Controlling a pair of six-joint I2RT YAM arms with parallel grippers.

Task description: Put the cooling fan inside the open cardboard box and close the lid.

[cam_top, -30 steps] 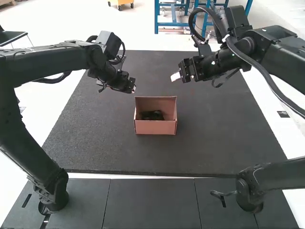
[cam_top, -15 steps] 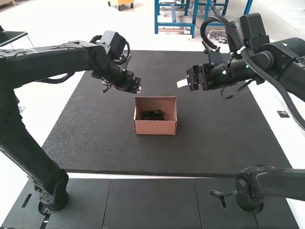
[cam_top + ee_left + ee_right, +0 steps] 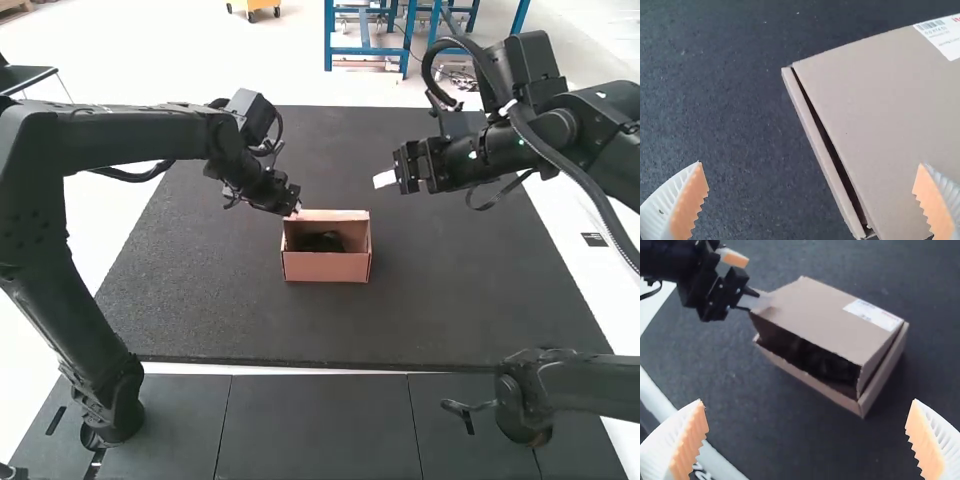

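A small brown cardboard box point(image 3: 326, 264) stands mid-mat. Its lid point(image 3: 326, 215) leans forward over the opening, half lowered. Under the lid lies the dark cooling fan point(image 3: 322, 241), partly hidden; the right wrist view shows the fan point(image 3: 815, 360) in the gap. My left gripper point(image 3: 286, 204) is open at the lid's rear left corner, one finger touching the lid point(image 3: 825, 320). The left wrist view has the lid point(image 3: 880, 125) between the spread fingers of the left gripper point(image 3: 810, 197). My right gripper point(image 3: 392, 178) hangs open above the mat, behind and right of the box, apart from it.
The box sits on a black rubber mat point(image 3: 180, 260) with bare room all around it. A white label point(image 3: 872, 315) is stuck on the lid's outer face. White table surface point(image 3: 90, 220) borders the mat on the left.
My left gripper came down and rightward to the lid's rear left corner, and the lid tipped forward from upright. The right gripper drew back to the right, then held.
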